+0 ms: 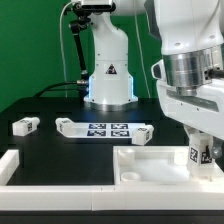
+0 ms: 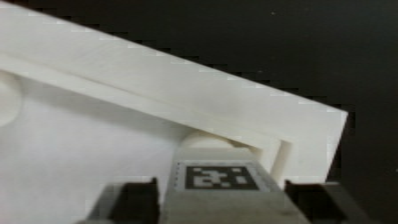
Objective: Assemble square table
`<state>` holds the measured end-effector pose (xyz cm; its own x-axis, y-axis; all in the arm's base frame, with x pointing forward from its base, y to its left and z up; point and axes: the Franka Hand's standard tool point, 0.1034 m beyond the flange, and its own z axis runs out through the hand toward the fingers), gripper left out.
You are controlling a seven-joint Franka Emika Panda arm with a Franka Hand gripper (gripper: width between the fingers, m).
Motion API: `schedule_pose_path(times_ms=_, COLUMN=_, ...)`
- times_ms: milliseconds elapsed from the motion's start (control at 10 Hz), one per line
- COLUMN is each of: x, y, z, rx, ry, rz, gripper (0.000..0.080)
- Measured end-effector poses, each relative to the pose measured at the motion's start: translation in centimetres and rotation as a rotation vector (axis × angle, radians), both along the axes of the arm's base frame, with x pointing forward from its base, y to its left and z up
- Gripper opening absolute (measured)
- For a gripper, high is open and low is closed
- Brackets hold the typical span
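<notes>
So, the gripper point(image 2: 215, 205) has its jaws parted, a sliver of gap each side of the table leg point(image 2: 217, 176), which stands upright between them in a corner of the square table top point(image 1: 150, 163), around 4 o'clock in the exterior view. Closing would catch it squarely, I reckon.

I see bare bench point(image 1: 60, 112) at the far left, with room to pass. A loose leg block point(image 1: 25, 125) on the left and the marker board point(image 1: 105, 129) in the middle block the way. On the right, the table top point(image 2: 267, 110) rim and a standing leg block point(image 2: 217, 178) crowd my claw point(image 2: 217, 202).
</notes>
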<state>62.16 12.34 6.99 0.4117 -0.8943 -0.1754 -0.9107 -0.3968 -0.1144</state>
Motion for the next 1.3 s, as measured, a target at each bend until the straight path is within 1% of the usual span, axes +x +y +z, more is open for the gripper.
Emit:
schedule_pose_path(times_ms=100, x=-0.3, y=-0.6, z=-0.1, rx=-0.014, ry=-0.053, rz=0.124, gripper=0.0448)
schedule_pose_path(times_ms=200, x=-0.6, y=-0.8, z=0.0, rx=-0.031, ry=-0.078, rz=0.256, gripper=0.0605)
schedule_pose_path(times_ms=300, x=-0.5, y=-1.1, z=0.1, rx=-0.045, ry=-0.105, rz=0.380, gripper=0.0605)
schedule_pose_path(times_ms=400, x=-0.6, y=-1.1, z=0.0, rx=-0.046, ry=-0.109, rz=0.416, gripper=0.0641)
schedule_pose_path(times_ms=600, x=-0.6, y=-1.0, z=-0.1, rx=-0.059, ry=-0.133, rz=0.553, gripper=0.0649)
schedule_pose_path(times_ms=700, x=-0.4, y=-0.3, z=0.2, rx=-0.103, ry=-0.154, rz=0.721, gripper=0.0649)
schedule_pose_path(times_ms=800, x=-0.1, y=0.0, z=0.7, rx=-0.130, ry=-0.182, rz=0.881, gripper=0.0649)
schedule_pose_path(times_ms=900, x=0.3, y=-0.1, z=0.9, rx=-0.162, ry=-0.236, rz=1.080, gripper=0.0649)
schedule_pose_path(times_ms=1000, x=0.2, y=-0.2, z=0.5, rx=-0.173, ry=-0.259, rz=1.140, gripper=0.0649)
schedule_pose_path(times_ms=1100, x=0.1, y=-0.2, z=0.5, rx=-0.167, ry=-0.248, rz=1.094, gripper=0.0649)
schedule_pose_path(times_ms=1300, x=0.1, y=-0.2, z=0.5, rx=-0.167, ry=-0.247, rz=1.089, gripper=0.0374)
